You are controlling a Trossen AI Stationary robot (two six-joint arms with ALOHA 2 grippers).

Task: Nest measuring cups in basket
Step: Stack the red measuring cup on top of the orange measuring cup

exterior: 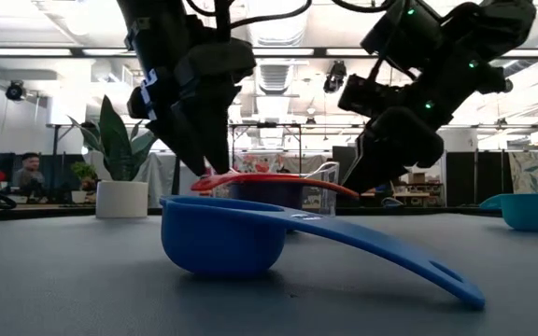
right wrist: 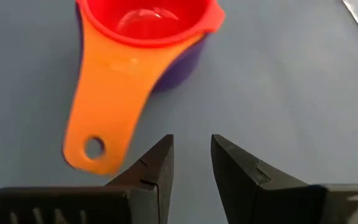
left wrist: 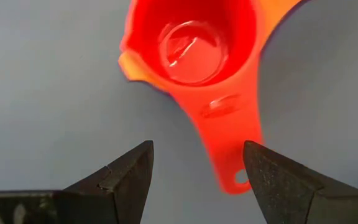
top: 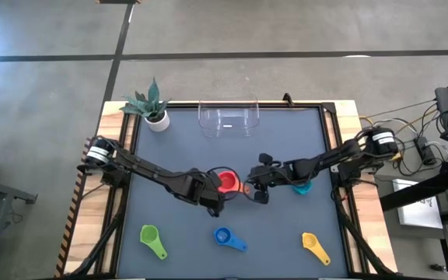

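Observation:
A red cup (top: 227,183) sits nested in an orange cup (right wrist: 114,68), which sits in a purple cup (right wrist: 182,65), at the middle of the table. My left gripper (top: 215,204) is open and points down just near-left of the stack, with the red handle (left wrist: 225,134) running in between its fingers (left wrist: 197,146). My right gripper (top: 255,193) is just right of the stack, open by a narrow gap (right wrist: 192,138), with the orange handle (right wrist: 95,124) beside it. The clear basket (top: 229,117) stands at the far edge. The teal cup (top: 302,187) lies under the right arm. My left gripper stands from above with one finger on each side of the red handle's free end (left wrist: 234,179). I cannot tell whether a finger (left wrist: 272,180) touches it. The stack rests on the table.
The green cup (top: 152,239), blue cup (top: 228,239) and yellow cup (top: 315,246) lie apart along the near edge. In the low view the blue cup (exterior: 222,233) fills the foreground. A white pot with a plant (top: 152,109) stands at the far left corner, beside the basket.

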